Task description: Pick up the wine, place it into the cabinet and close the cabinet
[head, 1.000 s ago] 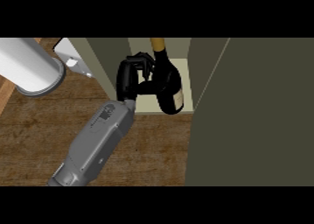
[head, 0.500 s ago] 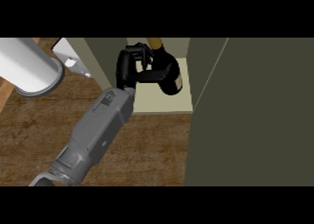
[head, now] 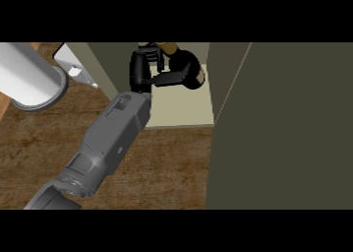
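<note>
The wine [head: 188,69] is a dark bottle with a tan, gold-toned neck showing near the upper edge of the view; a pale patch that may be a label shows on its right flank. It stands on the pale shelf floor of the open cabinet [head: 180,110], deep in the opening, between the left inner wall and the tall olive door [head: 295,128] that fills the right side of the view.

Only one forearm shows, rising from the lower left, and which arm it is cannot be told for certain from this view; it reads as the left robot hand [head: 151,74]. Its black fingers are curled round the bottle's left and front side, one thick digit lying across the body towards the right, so much of the bottle is hidden. The bottle sits just right of the palm, with a gap between them.

Compared with half a second ago, the bottle and the robot hand have moved further into the cabinet, nearer the top of the view, and more bare shelf floor now shows in front of them. A second ago the bottle was lower still, near the shelf's front edge.

A white cylinder [head: 26,74] lies at the upper left above the brown wooden desk [head: 164,167].
</note>
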`<state>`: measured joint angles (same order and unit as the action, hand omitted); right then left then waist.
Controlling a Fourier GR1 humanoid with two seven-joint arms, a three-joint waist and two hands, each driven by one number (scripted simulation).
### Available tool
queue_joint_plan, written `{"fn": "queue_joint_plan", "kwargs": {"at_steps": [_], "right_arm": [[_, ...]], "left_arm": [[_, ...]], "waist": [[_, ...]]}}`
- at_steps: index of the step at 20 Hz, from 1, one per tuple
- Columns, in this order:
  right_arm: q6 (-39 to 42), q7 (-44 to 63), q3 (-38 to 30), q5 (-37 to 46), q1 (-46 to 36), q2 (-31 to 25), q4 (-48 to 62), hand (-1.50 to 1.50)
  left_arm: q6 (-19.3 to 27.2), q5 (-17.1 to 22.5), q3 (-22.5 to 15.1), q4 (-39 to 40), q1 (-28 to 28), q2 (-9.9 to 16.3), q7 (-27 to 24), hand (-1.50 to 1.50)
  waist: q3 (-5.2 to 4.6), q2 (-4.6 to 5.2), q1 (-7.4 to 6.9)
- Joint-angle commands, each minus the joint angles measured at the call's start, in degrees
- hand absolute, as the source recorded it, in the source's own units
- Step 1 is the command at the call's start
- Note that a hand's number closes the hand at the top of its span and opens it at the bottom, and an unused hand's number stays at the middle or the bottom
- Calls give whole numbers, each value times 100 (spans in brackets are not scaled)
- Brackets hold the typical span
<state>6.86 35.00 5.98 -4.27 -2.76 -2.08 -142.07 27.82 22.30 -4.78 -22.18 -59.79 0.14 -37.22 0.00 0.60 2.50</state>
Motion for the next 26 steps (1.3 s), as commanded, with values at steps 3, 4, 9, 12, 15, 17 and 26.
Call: {"fn": "queue_joint_plan", "kwargs": {"at_steps": [3, 4, 9, 12, 15, 17, 26], "right_arm": [[35, -64, 205, -95, 382, 87, -475, -150], [-112, 366, 118, -251, -26, 44, -492, -150], [0, 195, -140, -445, -83, -7, -344, -150], [71, -27, -101, -423, 111, 22, -228, -150], [-40, 74, 315, -133, 69, 170, -378, -150], [129, 69, -60, -507, 101, -15, -332, -150], [-56, 248, 375, 15, -141, 153, -210, -150]], "left_arm": [[-239, 124, 422, 598, -458, 59, -137, 150], [-198, 158, 502, 764, -528, 73, -148, 150], [-428, 565, 693, 822, -388, -14, -177, 150], [-619, 667, 852, 935, -352, -15, -356, 150], [-727, 680, 963, 1105, -599, 146, -259, 150], [-791, 661, 988, 1164, -420, 173, -461, 150], [-494, 439, 911, 1530, -397, -14, -823, -150]], "waist": [[-1, 9, 11], [-6, 35, 52], [-3, 14, 26], [-1, 29, 45], [-5, 66, 127], [-1, 58, 91], [-8, 89, 159]]}}
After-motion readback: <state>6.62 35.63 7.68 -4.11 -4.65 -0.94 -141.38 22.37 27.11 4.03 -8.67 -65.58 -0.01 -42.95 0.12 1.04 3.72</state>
